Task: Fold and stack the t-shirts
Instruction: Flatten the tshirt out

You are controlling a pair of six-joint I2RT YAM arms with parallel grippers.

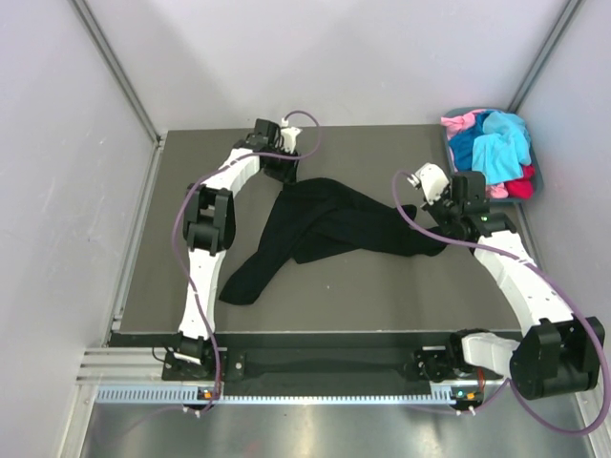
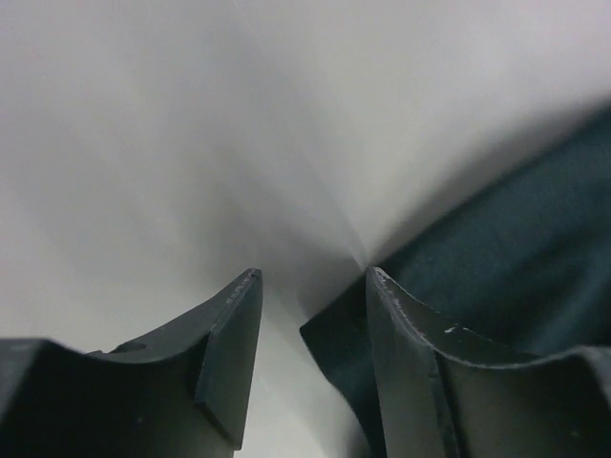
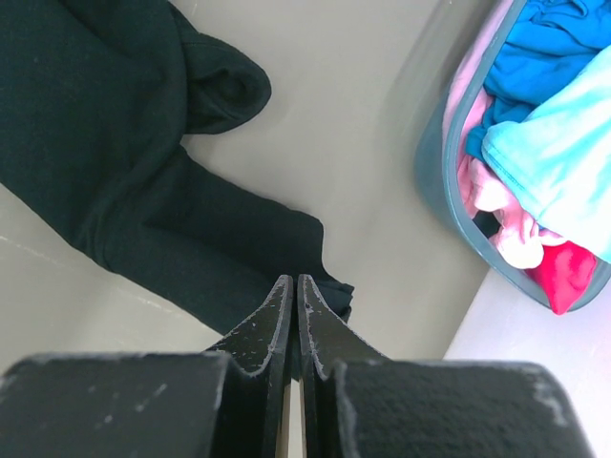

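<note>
the black t-shirt (image 1: pixel 325 224) lies crumpled on the table (image 1: pixel 401 286); turquoise, blue, pink, red t-shirts (image 1: pixel 492 148) fill the basket (image 3: pixel 430 162).

T-shirt (image 1: pixel 325 224) mid table (image 1: pixel 382 286); other t-shirts (image 1: pixel 492 143) in basket (image 3: pixel 430 172), far right corner.

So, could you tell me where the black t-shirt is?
In the top view, the black t-shirt lies crumpled mid-table, between the left gripper near its far edge and the right gripper at its right end.

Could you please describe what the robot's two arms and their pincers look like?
The left arm and right arm have white links with black joints, and a purple cable runs along each. The left pincer and right pincer each have two dark, wedge-shaped fingers with light scuffs along their edges.
</note>
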